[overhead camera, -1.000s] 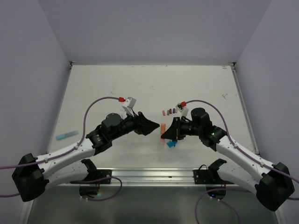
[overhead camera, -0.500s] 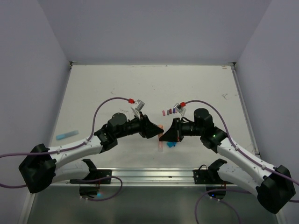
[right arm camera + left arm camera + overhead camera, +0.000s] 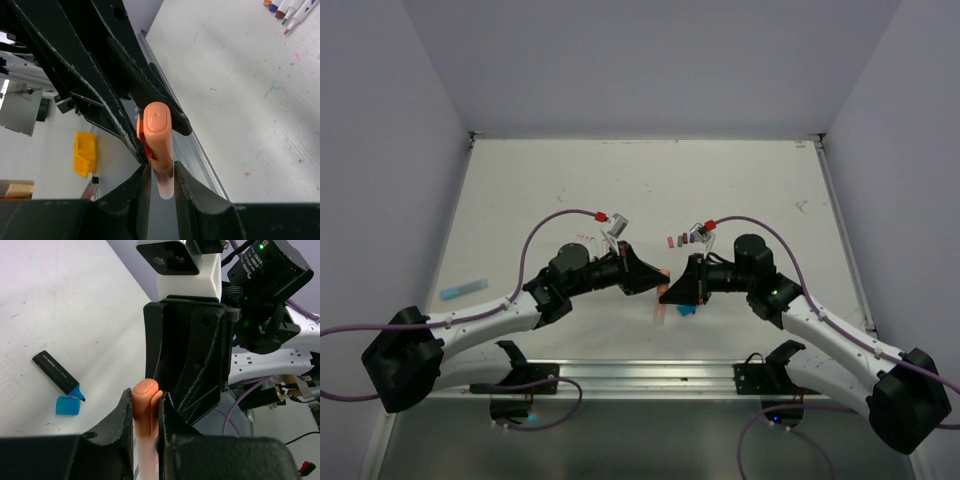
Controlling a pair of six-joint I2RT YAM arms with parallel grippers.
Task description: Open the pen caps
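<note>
Left gripper [image 3: 145, 399] is pinched shut on the orange marker [image 3: 145, 415], and my right gripper [image 3: 161, 172] sits slightly open around the same marker from the opposite side. I cannot tell which end carries its cap. One blue cap [image 3: 67, 405] lies just beside the black marker [image 3: 55, 371].

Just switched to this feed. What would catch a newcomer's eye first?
The left tool and the right tool meet nose to nose at the near middle of the table, the left clamped on one orange marker, the right slightly open around it. Beside them on the table lie an uncapped black marker and a loose blue cap.
</note>
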